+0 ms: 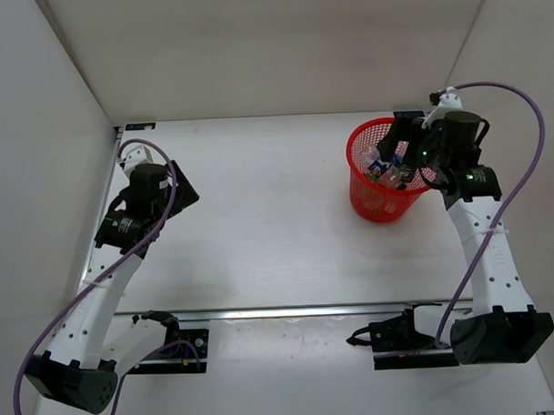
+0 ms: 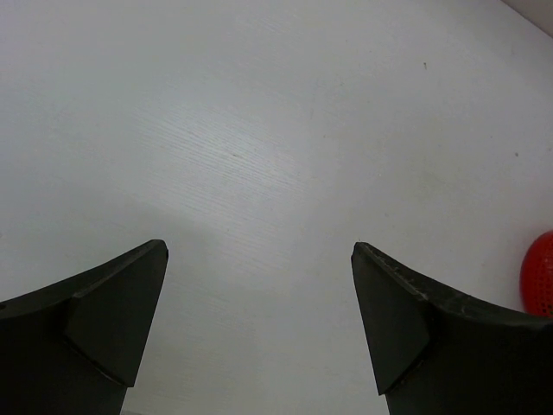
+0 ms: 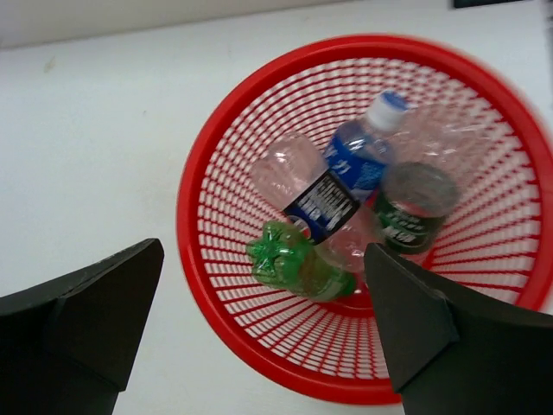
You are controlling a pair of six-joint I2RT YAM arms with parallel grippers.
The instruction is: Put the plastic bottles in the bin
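The red mesh bin [image 1: 379, 200] stands at the table's far right; in the right wrist view its rim [image 3: 194, 181] is seen from above. Inside lie the green bottle [image 3: 298, 262], the clear bottle with blue label [image 3: 346, 177], a clear bottle with a dark label [image 3: 413, 207] and another clear bottle [image 3: 289, 164]. My right gripper [image 3: 263, 320] is open and empty, held just above the bin's mouth; it also shows in the top view [image 1: 410, 153]. My left gripper [image 2: 259, 333] is open and empty over bare table at the far left [image 1: 181, 188].
White walls enclose the table on the left, back and right. The bin's edge [image 2: 540, 281] shows at the right border of the left wrist view. A metal rail [image 1: 281, 311] runs along the near edge between the arm bases.
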